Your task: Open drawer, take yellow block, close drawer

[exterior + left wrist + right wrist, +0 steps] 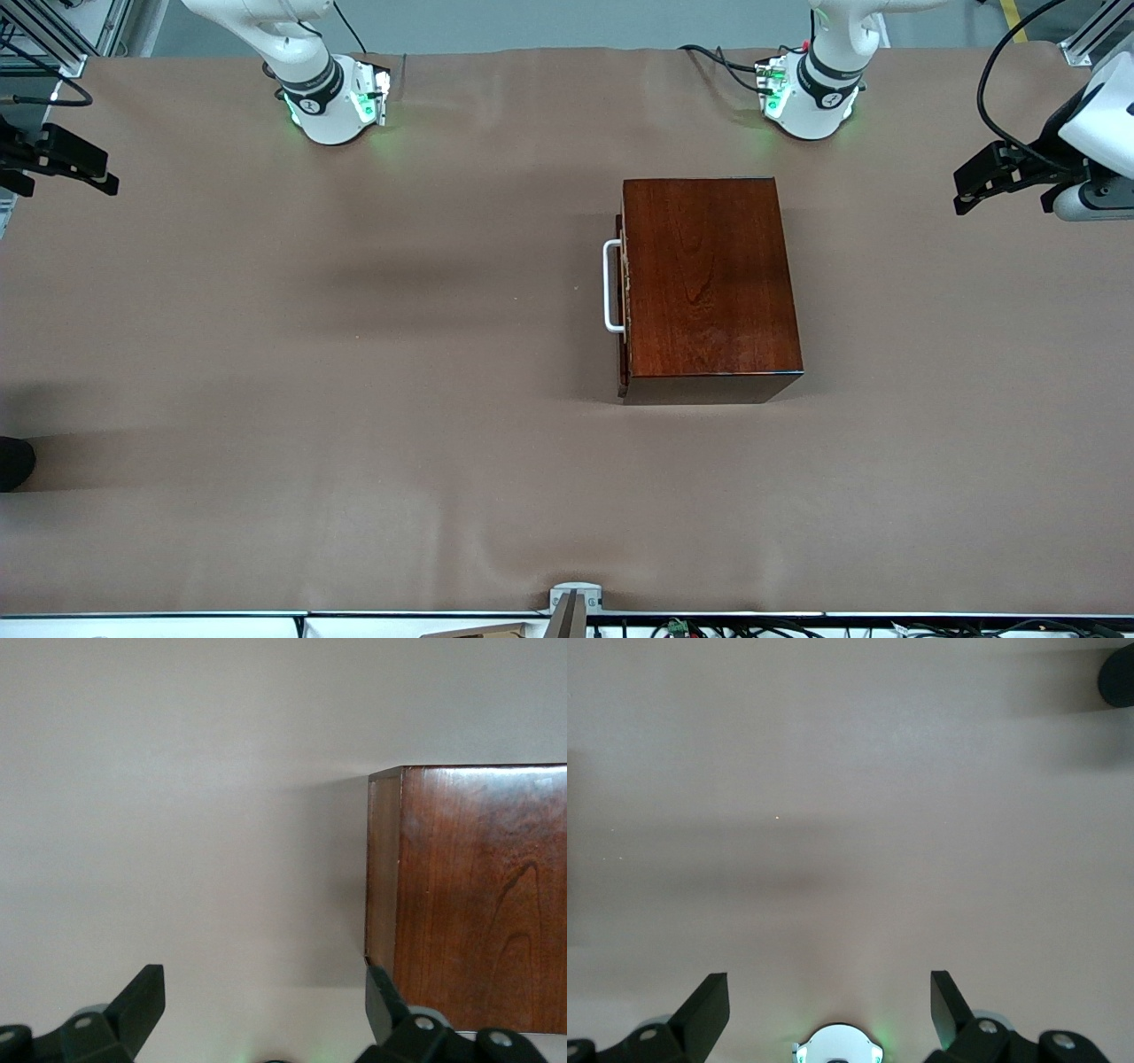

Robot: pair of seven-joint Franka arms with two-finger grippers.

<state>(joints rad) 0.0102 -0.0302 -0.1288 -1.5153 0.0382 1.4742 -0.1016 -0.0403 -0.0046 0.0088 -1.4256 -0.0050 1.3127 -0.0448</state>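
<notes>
Evidently the first step, opening the drawer, has not begun: the glossy reddish-brown wooden box (pixel 711 288) sits toward the left arm's end of the table, its drawer (pixel 623 301) shut, the white U-shaped bar handle (pixel 610 285) facing the right arm's end. No yellow block shows; presumably it lies inside. Next, a gripper must reach that handle. The left gripper (pixel 264 1014) hangs spread and empty beside the box; the right gripper (pixel 830 1010) waits, spread and empty, over bare brown tabletop (pixel 354 372).

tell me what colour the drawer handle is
White; the handle shows best in the front view.
</notes>
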